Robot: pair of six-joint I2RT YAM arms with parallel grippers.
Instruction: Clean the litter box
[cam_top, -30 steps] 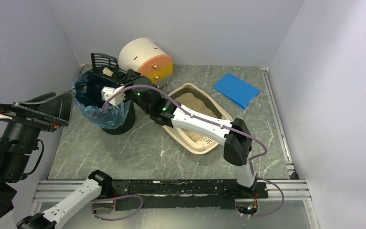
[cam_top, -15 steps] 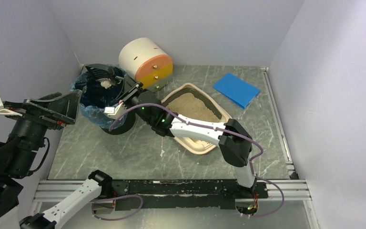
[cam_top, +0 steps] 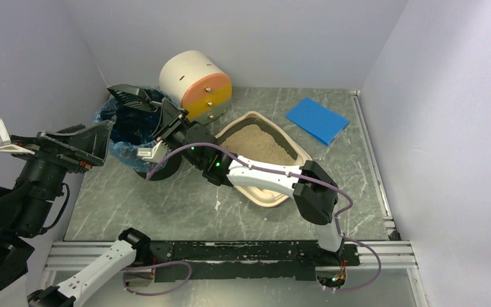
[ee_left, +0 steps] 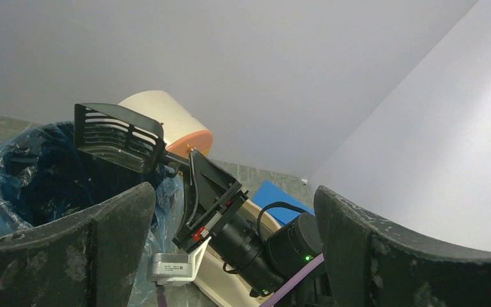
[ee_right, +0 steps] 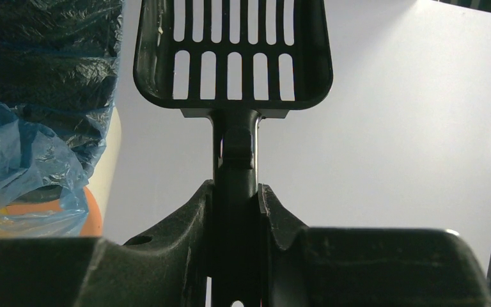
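Observation:
The beige litter box (cam_top: pixel 273 196) holds tan litter and sits mid-table. My right gripper (cam_top: pixel 166 125) is shut on the handle of a black slotted scoop (cam_top: pixel 128 94). It holds the scoop tilted over the black bin with a blue liner (cam_top: pixel 123 142). In the right wrist view my gripper (ee_right: pixel 235 199) clamps the handle, and the scoop head (ee_right: pixel 233 51) shows no clumps. My left gripper (cam_top: pixel 80 148) is open and empty, raised left of the bin. In the left wrist view its gap (ee_left: pixel 233 252) frames the scoop (ee_left: pixel 118 134) and the right wrist.
A white cylindrical drawer unit with orange and yellow fronts (cam_top: pixel 195 80) lies behind the bin. A blue flat pad (cam_top: pixel 318 119) lies at the back right. The bin's liner shows in the left wrist view (ee_left: pixel 19 176) and in the right wrist view (ee_right: pixel 32 96). Walls enclose three sides.
The scoop carried a pale clump over the bin; it has tipped towards the left and the clump is gone from it. My left arm shifted slightly.

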